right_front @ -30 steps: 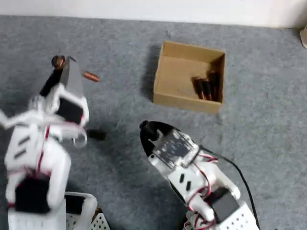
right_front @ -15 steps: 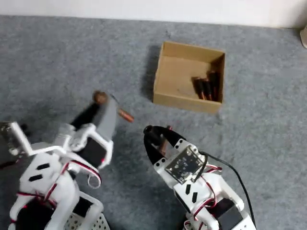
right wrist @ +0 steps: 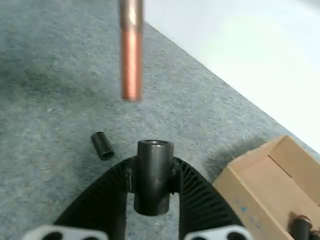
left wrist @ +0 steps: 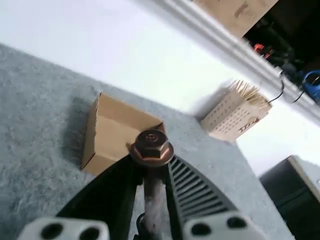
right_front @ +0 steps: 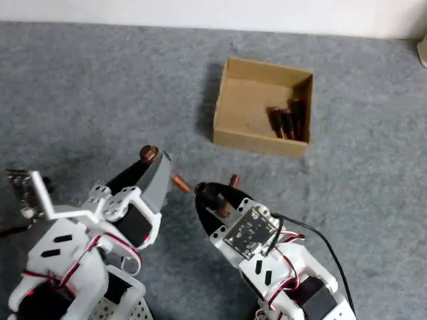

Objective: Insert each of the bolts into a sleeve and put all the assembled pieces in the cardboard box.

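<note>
Two things are held: the left fingers [left wrist: 176, 172] grip the bolt [left wrist: 151, 147], its tip near but a bit off the open mouth of the sleeve [right wrist: 154, 175] in the right fingers [right wrist: 182, 175].

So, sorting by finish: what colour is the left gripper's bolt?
The bolt is copper-coloured, clearest in the left wrist view.

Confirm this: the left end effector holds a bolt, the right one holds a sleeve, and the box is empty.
Not quite. The box is not empty: the high view shows several pieces lying in it. The rest holds: the left end effector grips a bolt and the right end effector grips a sleeve.
</note>
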`<move>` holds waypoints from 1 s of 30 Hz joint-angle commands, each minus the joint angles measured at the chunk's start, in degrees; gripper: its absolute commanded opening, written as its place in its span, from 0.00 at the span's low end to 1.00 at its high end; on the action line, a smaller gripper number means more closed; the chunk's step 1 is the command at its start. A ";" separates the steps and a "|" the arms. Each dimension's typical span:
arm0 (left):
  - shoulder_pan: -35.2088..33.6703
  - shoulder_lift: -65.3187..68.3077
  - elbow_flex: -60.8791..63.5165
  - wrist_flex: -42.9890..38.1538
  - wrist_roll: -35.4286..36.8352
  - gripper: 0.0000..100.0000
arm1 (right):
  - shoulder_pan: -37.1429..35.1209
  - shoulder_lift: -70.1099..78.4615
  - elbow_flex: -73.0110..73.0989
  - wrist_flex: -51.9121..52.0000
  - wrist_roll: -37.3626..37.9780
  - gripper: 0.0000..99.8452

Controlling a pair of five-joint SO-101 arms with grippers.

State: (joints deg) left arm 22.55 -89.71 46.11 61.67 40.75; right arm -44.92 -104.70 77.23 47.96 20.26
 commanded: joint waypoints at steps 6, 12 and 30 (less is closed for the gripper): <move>5.41 -0.22 0.13 -0.18 0.62 0.00 | -1.36 -0.57 -0.31 0.04 -0.53 0.00; 10.86 -0.22 0.13 -0.09 0.62 0.00 | -1.36 -0.57 -0.31 0.04 -0.53 0.00; 2.77 -0.75 8.48 -8.00 0.26 0.00 | -1.45 -0.57 -0.84 0.04 -0.97 0.00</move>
State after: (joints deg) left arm 26.51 -89.89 53.67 57.89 41.19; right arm -45.71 -104.70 77.23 47.96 19.91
